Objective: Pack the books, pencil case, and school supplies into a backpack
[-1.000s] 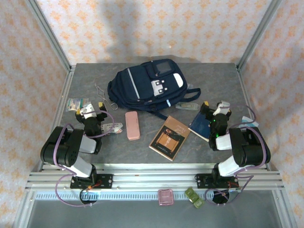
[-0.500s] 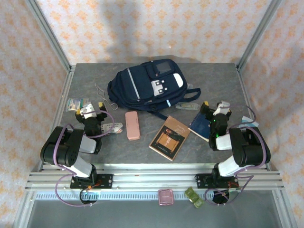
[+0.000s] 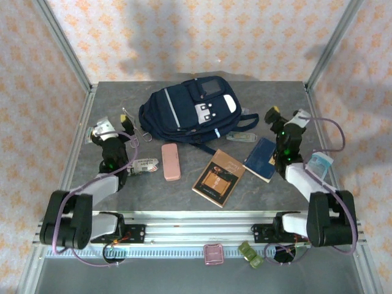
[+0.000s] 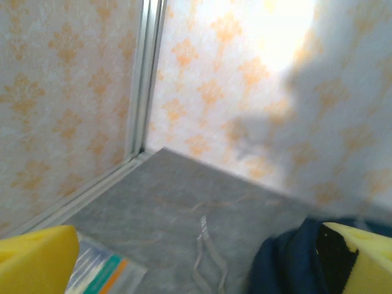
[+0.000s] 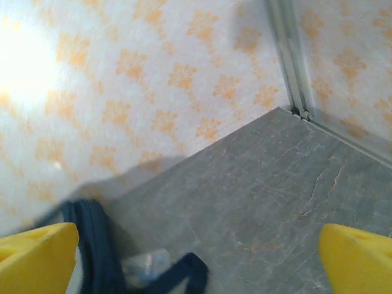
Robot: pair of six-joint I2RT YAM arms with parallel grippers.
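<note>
Jaws gape wide on both grippers, and neither has hold of anything. The left gripper (image 3: 113, 125) hangs near the table's left edge, just left of the backpack (image 3: 184, 110). From its wrist, one yellow pad (image 4: 37, 260) sits low in each corner. Between them lie a flat packet (image 4: 101, 269) with teal and orange stripes, a thin bent wire (image 4: 207, 257) and the backpack's dark edge. The right gripper (image 3: 286, 116) is raised on the far right side, beyond the dark blue book (image 3: 262, 159). It looks toward the back corner of the patterned wall (image 5: 153, 79).

The backpack lies flat at the back middle of the grey table (image 3: 184, 205), front pocket up, black straps trailing toward the right. A clear packet (image 3: 242, 136) rests just beside those straps. In front of the bag, the pink pencil case (image 3: 171, 162) lies lengthwise on the table. The brown book (image 3: 218, 177) with its orange picture is to the right of it. The dark blue book is further right, its corner close against the brown one. A white printed packet (image 3: 146, 164) lies just left of the pencil case, by the left forearm. Everything is outside the bag.
</note>
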